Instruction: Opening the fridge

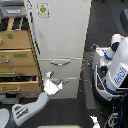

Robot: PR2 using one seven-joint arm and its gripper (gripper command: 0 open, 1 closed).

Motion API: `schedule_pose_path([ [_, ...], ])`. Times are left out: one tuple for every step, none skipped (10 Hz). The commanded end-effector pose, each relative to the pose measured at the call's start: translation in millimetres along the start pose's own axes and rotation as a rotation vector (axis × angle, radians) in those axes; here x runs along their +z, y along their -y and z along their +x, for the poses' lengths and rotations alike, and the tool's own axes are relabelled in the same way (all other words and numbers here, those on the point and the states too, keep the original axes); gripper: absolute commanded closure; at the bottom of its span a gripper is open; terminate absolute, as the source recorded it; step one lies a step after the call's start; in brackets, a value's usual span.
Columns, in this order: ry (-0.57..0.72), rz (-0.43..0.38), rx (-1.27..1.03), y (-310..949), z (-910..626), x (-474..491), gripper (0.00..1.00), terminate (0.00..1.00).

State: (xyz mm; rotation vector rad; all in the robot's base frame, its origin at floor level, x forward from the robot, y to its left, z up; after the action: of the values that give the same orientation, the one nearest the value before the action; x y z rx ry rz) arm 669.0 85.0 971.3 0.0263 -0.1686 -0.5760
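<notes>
So the hand [51,84] sits low at the fridge [60,45], right over the left end of the bottom drawer's handle [63,81]. It's a pale shiny blob at this resolution, so honestly I can't tell how wide the fingers are or whether they've got the handle or are just parked in front of it. The arm [30,109] comes up from the bottom left corner to reach it.

The fridge itself stands in the middle of the shot, everything looks closed: big upper door with a green sticker [43,9] near the top, then two drawers, the upper one with its own curved handle [59,62].

What I'd worry about: if the grip is only on the tip of that handle, a pull could slip it right off. The wooden cabinet [17,55] is just beside the fridge on the exterior view's left, with drawers that look part open, so the arm has little room on that side and could clip them. Also, a lower drawer may not be the part that counts as opening the fridge.

Hard to see: the fingers, the hinge side of the upper door, and the fridge top is cut off. The white and blue robot [112,70] on the exterior view's right is partly out of frame too.
</notes>
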Motion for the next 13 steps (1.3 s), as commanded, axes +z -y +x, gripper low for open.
schedule_pose_path([
  [-0.019, 0.059, 0.296, -41, 109, 51, 0.00, 0.00],
  [-0.035, 0.058, 0.336, -49, 112, 60, 0.00, 0.00],
  [-0.057, 0.073, 0.388, -63, 112, 71, 0.00, 0.00],
  [-0.062, 0.105, 0.408, -83, 108, 87, 0.00, 0.00],
  [-0.062, 0.126, 0.444, -113, 107, 100, 0.00, 0.00],
  [-0.067, 0.111, 0.482, -142, 108, 108, 0.00, 0.00],
  [-0.065, 0.117, 0.491, -154, 108, 113, 0.00, 0.00],
  [-0.065, 0.122, 0.496, -164, 108, 118, 0.00, 0.00],
  [-0.063, 0.133, 0.507, -181, 108, 125, 0.00, 0.00],
  [-0.061, 0.137, 0.523, -195, 108, 129, 0.00, 0.00],
  [-0.053, 0.142, 0.531, -205, 108, 133, 0.00, 0.00],
  [-0.053, 0.159, 0.537, -221, 106, 135, 0.00, 0.00],
  [-0.051, 0.166, 0.550, -243, 101, 137, 0.00, 0.00],
])
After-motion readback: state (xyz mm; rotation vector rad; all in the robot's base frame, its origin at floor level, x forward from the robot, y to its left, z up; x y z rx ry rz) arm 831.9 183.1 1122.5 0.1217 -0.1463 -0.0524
